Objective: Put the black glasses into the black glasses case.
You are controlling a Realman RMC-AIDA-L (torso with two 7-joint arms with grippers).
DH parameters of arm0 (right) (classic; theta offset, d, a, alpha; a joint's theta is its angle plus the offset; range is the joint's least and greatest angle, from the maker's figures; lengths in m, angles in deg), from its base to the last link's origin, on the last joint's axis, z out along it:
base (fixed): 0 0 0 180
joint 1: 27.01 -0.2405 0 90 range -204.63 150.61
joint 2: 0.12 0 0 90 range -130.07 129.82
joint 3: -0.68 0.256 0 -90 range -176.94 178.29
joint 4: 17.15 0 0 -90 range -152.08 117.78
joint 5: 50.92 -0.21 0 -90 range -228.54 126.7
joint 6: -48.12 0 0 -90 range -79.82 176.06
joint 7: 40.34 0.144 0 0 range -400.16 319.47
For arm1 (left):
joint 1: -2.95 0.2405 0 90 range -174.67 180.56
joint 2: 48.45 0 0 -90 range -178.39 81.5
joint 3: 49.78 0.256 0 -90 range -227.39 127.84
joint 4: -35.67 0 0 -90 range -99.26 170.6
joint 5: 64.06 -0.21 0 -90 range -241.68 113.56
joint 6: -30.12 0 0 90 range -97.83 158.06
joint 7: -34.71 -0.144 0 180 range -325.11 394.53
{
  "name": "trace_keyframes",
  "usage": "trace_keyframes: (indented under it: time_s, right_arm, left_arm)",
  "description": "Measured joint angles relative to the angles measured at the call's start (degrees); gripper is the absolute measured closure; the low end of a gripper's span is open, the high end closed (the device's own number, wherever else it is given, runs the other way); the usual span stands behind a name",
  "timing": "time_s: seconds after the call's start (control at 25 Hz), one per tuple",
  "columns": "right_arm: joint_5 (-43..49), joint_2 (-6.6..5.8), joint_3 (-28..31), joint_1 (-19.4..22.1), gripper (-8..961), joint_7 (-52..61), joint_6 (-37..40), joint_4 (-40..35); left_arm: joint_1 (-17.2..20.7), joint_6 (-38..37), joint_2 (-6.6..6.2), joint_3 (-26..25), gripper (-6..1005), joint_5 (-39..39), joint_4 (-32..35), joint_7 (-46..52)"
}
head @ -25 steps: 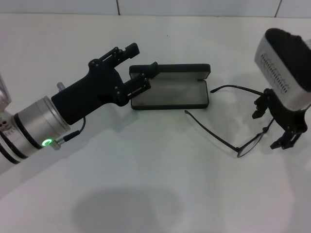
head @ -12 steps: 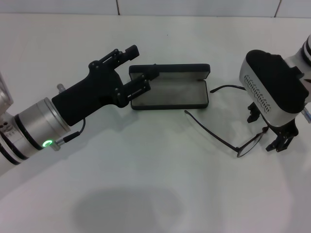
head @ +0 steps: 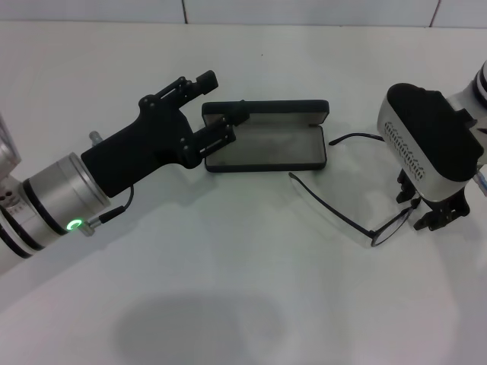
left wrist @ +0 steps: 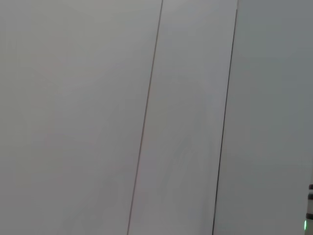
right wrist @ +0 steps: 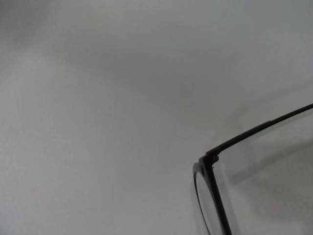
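The black glasses case (head: 268, 144) lies open on the white table, grey lining up, lid standing along its far side. The black glasses (head: 385, 228) lie unfolded to its right, temple arms pointing toward the case. One lens corner and temple (right wrist: 211, 160) show in the right wrist view. My right gripper (head: 423, 207) hangs low over the glasses' front frame, its fingers apart on either side of it. My left gripper (head: 221, 105) is open at the case's left end, one finger over the case's corner. The left wrist view shows only the wall.
The white table (head: 243, 274) runs around the case and glasses. A tiled wall (head: 304, 11) borders its far edge. My left forearm (head: 53, 201) stretches in from the left.
My right gripper has moved left and come down over the glasses' front frame. The left arm, the case and the glasses have stayed put.
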Motion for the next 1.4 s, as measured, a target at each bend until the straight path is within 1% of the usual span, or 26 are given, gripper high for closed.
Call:
trace_keyframes:
  time_s: [0.04,0.28,0.6,0.84,1.12,1.28,1.4]
  right_arm:
    - [0.0,-0.01,0.0,0.1,423,-0.1,-0.1,0.0]
    - [-0.5,-0.03,0.2,0.8,634,-0.2,-0.7,-0.6]
    - [-1.2,-0.04,0.5,1.8,802,-0.7,-2.9,-0.7]
    - [-3.4,-0.07,0.9,3.5,834,-1.8,-3.6,-1.8]
    - [-8.4,-0.33,8.8,8.1,835,-6.5,-2.2,-7.3]
    - [-11.0,-0.35,11.1,12.2,836,-7.8,-2.6,-10.5]
    - [-14.5,-0.26,14.0,14.4,835,-10.5,-2.8,-11.1]
  left_arm:
    - [0.0,0.0,0.00,0.0,283,0.0,0.0,0.0]
    - [0.0,0.0,0.00,0.0,285,-0.5,0.8,0.0]
    - [-0.2,0.0,0.00,0.0,285,-0.7,0.8,0.0]
    - [-0.6,-0.2,-0.05,0.0,286,-0.7,0.8,0.0]
    - [-1.4,-0.7,-0.35,0.0,286,-1.0,0.8,0.2]
    - [-1.6,-3.6,-0.51,0.0,287,-1.6,0.6,0.4]
    - [-2.6,-6.1,-0.69,0.0,287,-3.0,0.2,0.8]
